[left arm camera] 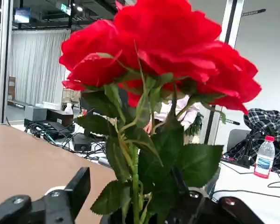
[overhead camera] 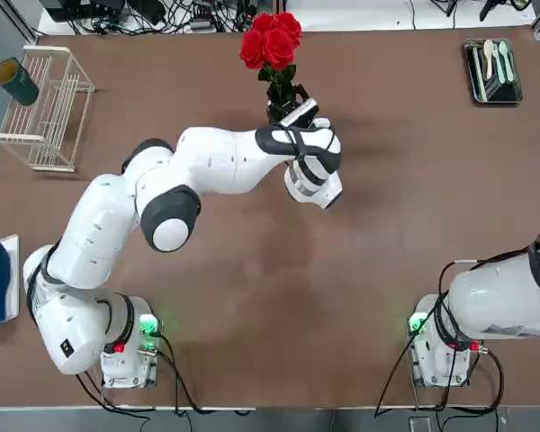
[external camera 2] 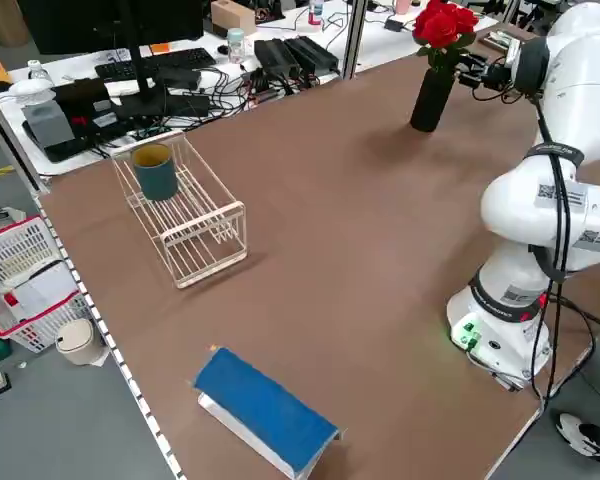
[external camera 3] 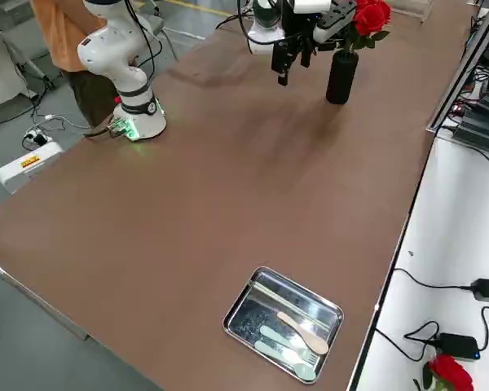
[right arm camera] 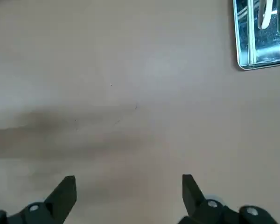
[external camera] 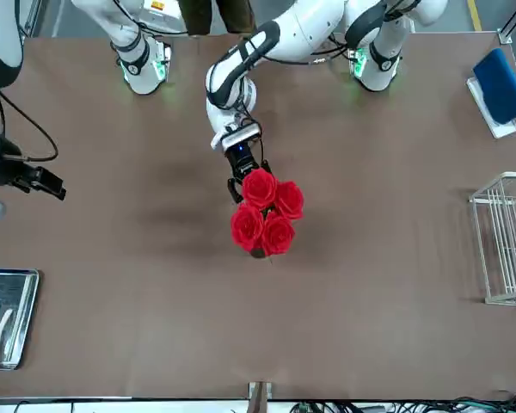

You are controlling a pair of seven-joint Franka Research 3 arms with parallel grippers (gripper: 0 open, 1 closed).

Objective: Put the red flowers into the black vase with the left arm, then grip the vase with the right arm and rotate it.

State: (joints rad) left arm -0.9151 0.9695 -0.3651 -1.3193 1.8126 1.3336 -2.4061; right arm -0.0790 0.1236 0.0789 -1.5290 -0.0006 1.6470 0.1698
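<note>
Left arm [overhead camera: 220, 160]: one, reaching to the vase. Right arm [overhead camera: 508, 301]: one, well apart from the vase. Black vase [external camera 3: 342, 77]: upright. Red flowers [overhead camera: 272, 40]: one bunch, in the vase. Left gripper [left arm camera: 130, 185]: at the vase, fingers apart around the stems; back it straight off so you don't snag leaves. Right gripper [right arm camera: 129, 189]: well off from the vase, fingers apart; bring it in after.

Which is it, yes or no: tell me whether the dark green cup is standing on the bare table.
No, the top view shows the cup on the white rack.
</note>
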